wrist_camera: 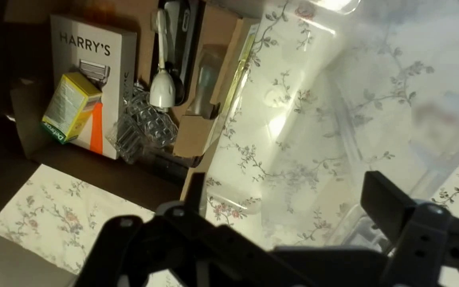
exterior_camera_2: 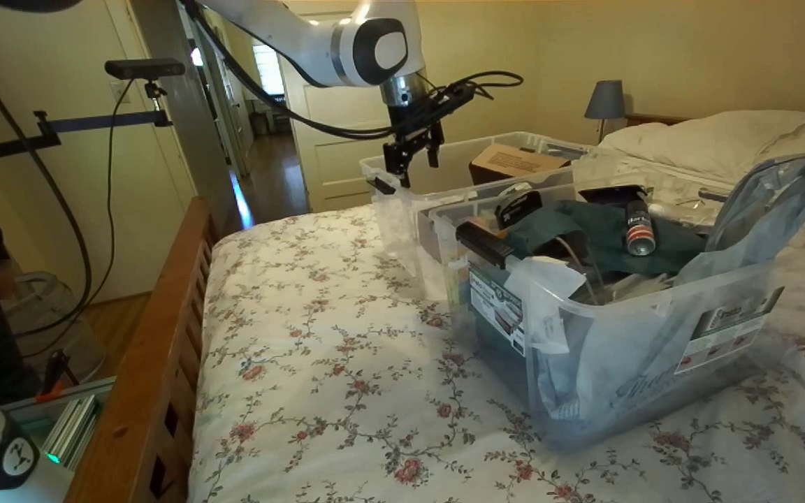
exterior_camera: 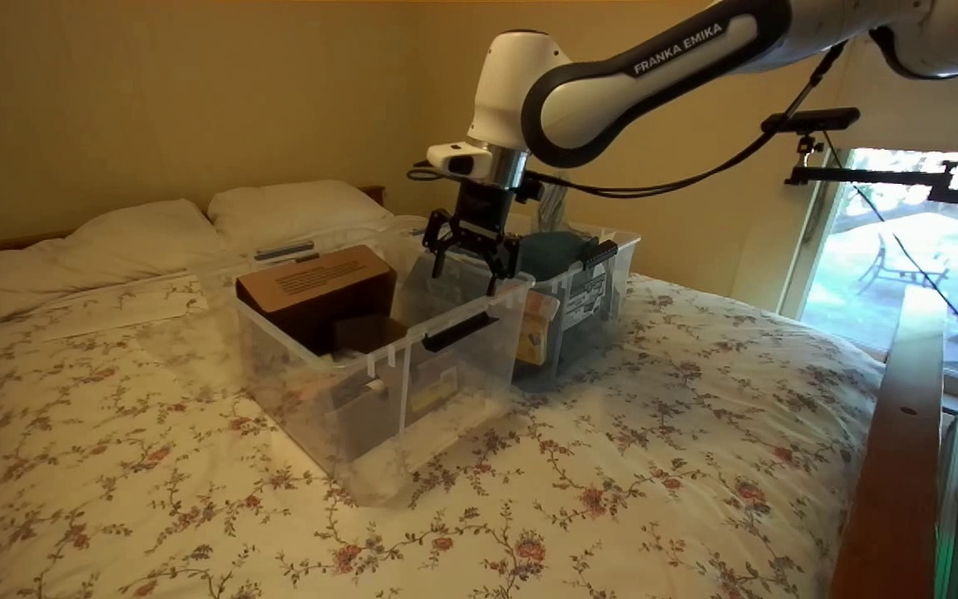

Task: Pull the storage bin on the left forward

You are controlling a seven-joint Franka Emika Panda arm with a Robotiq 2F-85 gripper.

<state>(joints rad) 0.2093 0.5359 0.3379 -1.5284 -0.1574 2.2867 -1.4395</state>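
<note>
Plastic bin (exterior_camera: 402,398): ungripped; draw low and slowly.
Pincer (exterior_camera: 464,281): spread wide, over bin.
Handle (exterior_camera: 460,331): black, on bin's end; best clasped squarely before pulling.

Glossy plastic storage bin (exterior_camera: 402,408)

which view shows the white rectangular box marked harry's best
The wrist view. The white rectangular HARRY'S box shows its lettering and razor picture there, though a yellow-and-green carton partly covers it. It cannot be made out in either exterior view; both show a brown cardboard box inside the clear plastic storage bin.
</note>
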